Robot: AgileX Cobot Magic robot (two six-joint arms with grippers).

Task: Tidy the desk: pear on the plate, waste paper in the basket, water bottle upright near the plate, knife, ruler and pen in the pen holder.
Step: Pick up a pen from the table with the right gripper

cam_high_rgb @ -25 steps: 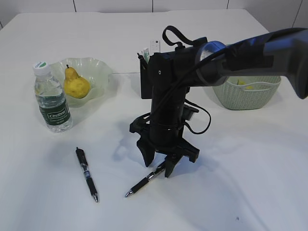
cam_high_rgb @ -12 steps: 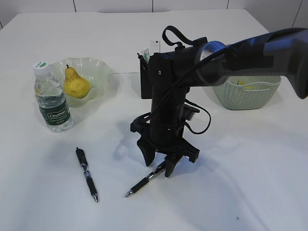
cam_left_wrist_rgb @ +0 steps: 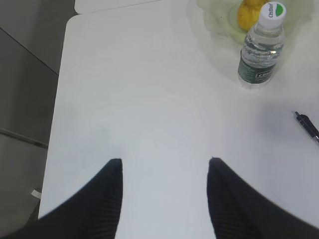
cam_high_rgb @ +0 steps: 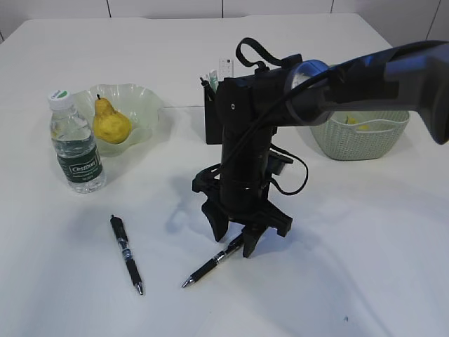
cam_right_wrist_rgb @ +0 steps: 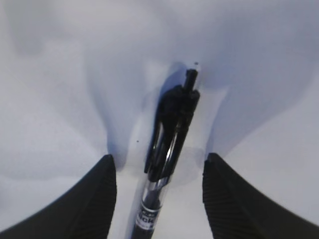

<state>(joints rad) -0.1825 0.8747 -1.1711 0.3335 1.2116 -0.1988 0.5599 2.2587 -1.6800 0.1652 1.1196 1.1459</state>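
Right fingers (cam_right_wrist_rgb: 107,194) spread wide astride a black pen (cam_right_wrist_rgb: 167,149); left fingers (cam_left_wrist_rgb: 112,194) wide, empty

Bare bench (cam_high_rgb: 365,253) lies right of the pens; the holder (cam_high_rgb: 212,112) and basket (cam_high_rgb: 359,135) crowd the back.

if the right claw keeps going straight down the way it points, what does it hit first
Most likely the pen lying between its open fingers; the right claw points down over the pen's clip end. Below that is only the table. How much gap remains is unclear.
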